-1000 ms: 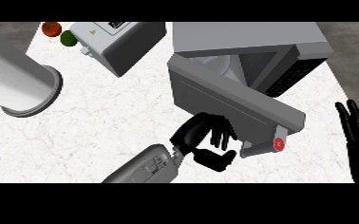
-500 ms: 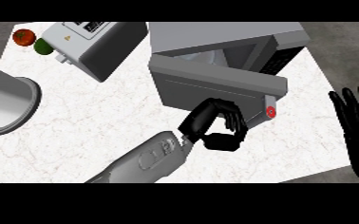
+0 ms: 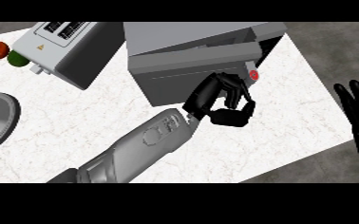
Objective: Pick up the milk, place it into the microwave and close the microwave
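Left hand [image 3: 223, 102], fingers curled and holding nothing, presses against the microwave [image 3: 193, 52] door (nearly shut, so whether the milk sits inside cannot be told), while the right hand [image 3: 348, 105] rests open at the right edge.

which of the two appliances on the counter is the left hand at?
The microwave, the larger grey box with a red button; the left hand is against its door. The toaster sits apart at upper left.
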You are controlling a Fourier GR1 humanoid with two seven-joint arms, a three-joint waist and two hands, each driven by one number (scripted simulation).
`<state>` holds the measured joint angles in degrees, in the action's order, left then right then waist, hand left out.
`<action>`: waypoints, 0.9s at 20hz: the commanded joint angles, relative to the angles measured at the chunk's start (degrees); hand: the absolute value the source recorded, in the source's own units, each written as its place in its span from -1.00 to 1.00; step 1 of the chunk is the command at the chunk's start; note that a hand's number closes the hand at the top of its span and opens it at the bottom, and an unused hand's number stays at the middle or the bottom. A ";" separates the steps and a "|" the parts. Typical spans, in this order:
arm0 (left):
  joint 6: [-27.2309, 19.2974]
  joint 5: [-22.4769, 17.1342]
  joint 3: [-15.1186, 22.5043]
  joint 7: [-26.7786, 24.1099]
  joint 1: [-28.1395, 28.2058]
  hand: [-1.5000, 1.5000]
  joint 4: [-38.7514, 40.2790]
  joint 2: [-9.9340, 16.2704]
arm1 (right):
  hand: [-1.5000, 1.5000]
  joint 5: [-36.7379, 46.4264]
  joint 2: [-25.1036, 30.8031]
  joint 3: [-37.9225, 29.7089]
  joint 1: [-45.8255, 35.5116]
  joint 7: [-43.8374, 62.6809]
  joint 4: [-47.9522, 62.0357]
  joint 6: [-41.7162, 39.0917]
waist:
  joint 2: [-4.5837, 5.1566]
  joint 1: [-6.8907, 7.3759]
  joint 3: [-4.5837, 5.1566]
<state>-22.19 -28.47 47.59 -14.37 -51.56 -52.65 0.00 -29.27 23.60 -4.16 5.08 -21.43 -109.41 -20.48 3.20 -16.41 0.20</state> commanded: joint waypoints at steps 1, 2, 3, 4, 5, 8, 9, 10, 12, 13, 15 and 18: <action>-1.41 -2.67 -1.31 -1.35 -4.48 1.00 2.35 0.00 | -1.00 -2.07 1.53 0.07 -1.41 1.95 -1.26 -1.17 | 0.64 -2.08 -0.01; -1.34 -3.10 -1.28 -1.21 -5.56 1.00 3.21 0.00 | -1.00 -2.60 1.30 -0.17 -1.71 2.09 -1.03 -0.81 | 0.79 -2.28 -0.10; -1.42 -3.99 -2.11 -0.45 -6.76 1.00 3.94 0.00 | -1.00 -2.86 1.82 0.06 -1.81 2.88 -1.31 -1.06 | 0.93 -2.76 -0.08; -1.23 -4.39 -2.06 -1.41 -6.83 1.00 4.65 0.01 | -1.00 -3.14 2.22 0.06 -2.04 2.79 -1.67 -1.70 | 1.07 -3.03 -0.09; -1.58 -4.50 -1.84 -1.37 -8.02 1.00 4.94 0.02 | -1.00 -3.37 2.61 0.02 -2.46 3.65 -1.19 -1.49 | 1.26 -3.33 -0.10; -2.17 -6.31 -2.91 -1.18 -9.85 1.00 6.85 0.04 | -1.00 -4.34 2.90 0.10 -3.23 4.08 -1.96 -1.82 | 1.40 -4.24 -0.12; -3.09 -6.37 -2.66 -1.73 -9.56 1.00 7.05 0.05 | -1.00 -4.89 3.43 -0.49 -3.37 4.24 -2.05 -2.06 | 1.45 -4.99 -0.14; -2.87 -6.54 -2.70 -1.84 -9.84 1.00 7.31 0.06 | -1.00 -4.99 4.02 -0.72 -3.61 4.69 -1.98 -2.19 | 1.69 -5.21 -0.12; -3.42 -7.17 -2.75 -1.51 -10.68 1.00 7.90 0.06 | -1.00 -5.57 4.18 -0.79 -4.03 4.83 -2.27 -2.38 | 1.60 -5.49 -0.23; -3.85 -7.58 -2.10 -1.75 -10.23 1.00 7.42 0.07 | -1.00 -5.88 4.35 -0.70 -4.53 5.29 -2.79 -2.19 | 1.55 -5.98 -0.16; -4.34 -8.37 -2.39 -1.93 -10.38 1.00 7.55 0.07 | -1.00 -6.91 5.50 -1.73 -4.89 6.19 -2.51 -2.32 | 1.64 -6.48 -0.13; -5.49 -8.79 -2.17 -2.50 -10.77 1.00 8.05 0.09 | -1.00 -7.56 6.00 -1.90 -4.79 6.49 -2.56 -2.89 | 1.59 -7.03 -0.26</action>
<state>-27.56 -36.61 46.57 -16.83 -57.14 -47.68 1.86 -35.74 28.67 -5.55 0.59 -15.69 -111.62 -22.88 4.35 -21.74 0.08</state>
